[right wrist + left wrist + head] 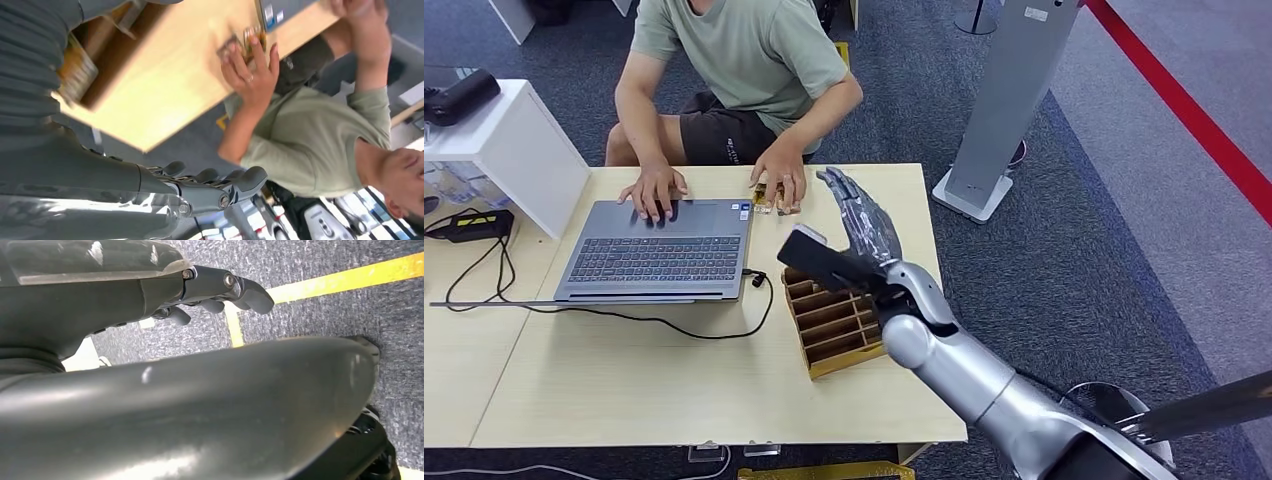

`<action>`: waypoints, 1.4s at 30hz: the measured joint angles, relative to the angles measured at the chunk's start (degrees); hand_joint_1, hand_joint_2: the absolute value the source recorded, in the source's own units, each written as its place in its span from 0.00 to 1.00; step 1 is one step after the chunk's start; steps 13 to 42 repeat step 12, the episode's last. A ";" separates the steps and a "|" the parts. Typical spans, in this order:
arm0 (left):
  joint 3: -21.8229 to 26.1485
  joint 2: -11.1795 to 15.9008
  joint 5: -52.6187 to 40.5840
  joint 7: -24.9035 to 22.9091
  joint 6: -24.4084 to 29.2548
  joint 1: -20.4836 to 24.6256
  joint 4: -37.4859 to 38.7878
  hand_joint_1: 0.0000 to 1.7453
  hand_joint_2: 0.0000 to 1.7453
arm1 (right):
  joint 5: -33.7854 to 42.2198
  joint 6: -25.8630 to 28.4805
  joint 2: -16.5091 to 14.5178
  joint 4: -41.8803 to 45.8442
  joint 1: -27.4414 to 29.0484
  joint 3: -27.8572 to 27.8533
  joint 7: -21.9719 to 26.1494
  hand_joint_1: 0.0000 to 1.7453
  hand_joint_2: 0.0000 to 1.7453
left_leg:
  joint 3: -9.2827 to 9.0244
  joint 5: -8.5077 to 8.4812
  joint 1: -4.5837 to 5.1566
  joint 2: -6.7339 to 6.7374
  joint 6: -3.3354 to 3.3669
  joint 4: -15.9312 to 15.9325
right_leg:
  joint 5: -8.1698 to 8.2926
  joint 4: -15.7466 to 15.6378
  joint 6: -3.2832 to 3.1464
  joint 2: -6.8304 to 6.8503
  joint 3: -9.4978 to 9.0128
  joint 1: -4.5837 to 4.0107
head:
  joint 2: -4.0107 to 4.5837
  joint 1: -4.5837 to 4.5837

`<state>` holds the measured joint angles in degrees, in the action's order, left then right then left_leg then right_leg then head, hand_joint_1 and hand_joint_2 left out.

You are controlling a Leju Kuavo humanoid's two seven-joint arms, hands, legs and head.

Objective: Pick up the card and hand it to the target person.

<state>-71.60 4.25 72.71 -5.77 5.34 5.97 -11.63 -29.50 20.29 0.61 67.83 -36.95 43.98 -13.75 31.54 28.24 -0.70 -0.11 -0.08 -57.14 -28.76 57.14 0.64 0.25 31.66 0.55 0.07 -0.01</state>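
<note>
Right hand (856, 215) empty, fingers extended above table (674, 390); card (767, 197) under person's hand (782, 183). Left hand (220, 292) empty, fingers loosely curled.

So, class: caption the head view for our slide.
Robot's right hand open above the desk; seated person's hand covers the card beside a laptop.

You find no text you can read: the stickers on the laptop (656, 250) and the label on the grey pillar (1014, 90) are too small.
</note>
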 joint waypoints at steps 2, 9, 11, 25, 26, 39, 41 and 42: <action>0.01 0.09 0.25 0.00 -0.01 -0.15 0.00 0.00 0.00 | 2.41 -0.05 2.75 5.78 5.78 -2.19 2.94 0.00 1.00 | 0.02 0.03 0.00 0.00 0.01 0.00 | 0.00 -0.02 0.00 -0.01 0.02 0.00 | 0.00 0.07; 0.12 0.39 0.85 0.36 -0.07 -0.32 0.00 0.00 0.00 | 12.21 -1.81 9.17 20.73 23.65 -10.24 13.08 0.00 1.00 | 0.03 0.08 0.00 0.01 0.02 0.01 | -0.02 -0.06 0.03 -0.03 0.00 0.00 | 0.00 0.04; 0.20 0.41 0.99 0.55 -0.16 -0.31 0.00 0.00 0.00 | 15.42 -2.54 10.11 23.37 27.27 -12.21 15.42 0.00 1.00 | 0.02 0.08 0.00 0.02 0.02 0.02 | -0.02 -0.06 0.03 -0.03 0.00 0.00 | 0.00 -0.01; 0.22 0.41 1.02 0.60 -0.19 -0.31 0.00 0.00 0.00 | 16.28 -2.75 10.29 23.93 28.09 -12.69 15.99 0.00 1.00 | 0.02 0.08 0.00 0.02 0.02 0.02 | -0.02 -0.06 0.03 -0.03 -0.01 0.00 | 0.00 0.00; 0.22 0.41 1.02 0.60 -0.19 -0.31 0.00 0.00 0.00 | 16.28 -2.75 10.29 23.93 28.09 -12.69 15.99 0.00 1.00 | 0.02 0.08 0.00 0.02 0.02 0.02 | -0.02 -0.06 0.03 -0.03 -0.01 0.00 | 0.00 0.00; 0.22 0.41 1.02 0.60 -0.19 -0.31 0.00 0.00 0.00 | 16.28 -2.75 10.29 23.93 28.09 -12.69 15.99 0.00 1.00 | 0.02 0.08 0.00 0.02 0.02 0.02 | -0.02 -0.06 0.03 -0.03 -0.01 0.00 | 0.00 0.00; 0.22 0.41 1.02 0.60 -0.19 -0.31 0.00 0.00 0.00 | 16.28 -2.75 10.29 23.93 28.09 -12.69 15.99 0.00 1.00 | 0.02 0.08 0.00 0.02 0.02 0.02 | -0.02 -0.06 0.03 -0.03 -0.01 0.00 | 0.00 0.00; 0.22 0.41 1.02 0.60 -0.19 -0.31 0.00 0.00 0.00 | 16.28 -2.75 10.29 23.93 28.09 -12.69 15.99 0.00 1.00 | 0.02 0.08 0.00 0.02 0.02 0.02 | -0.02 -0.06 0.03 -0.03 -0.01 0.00 | 0.00 0.00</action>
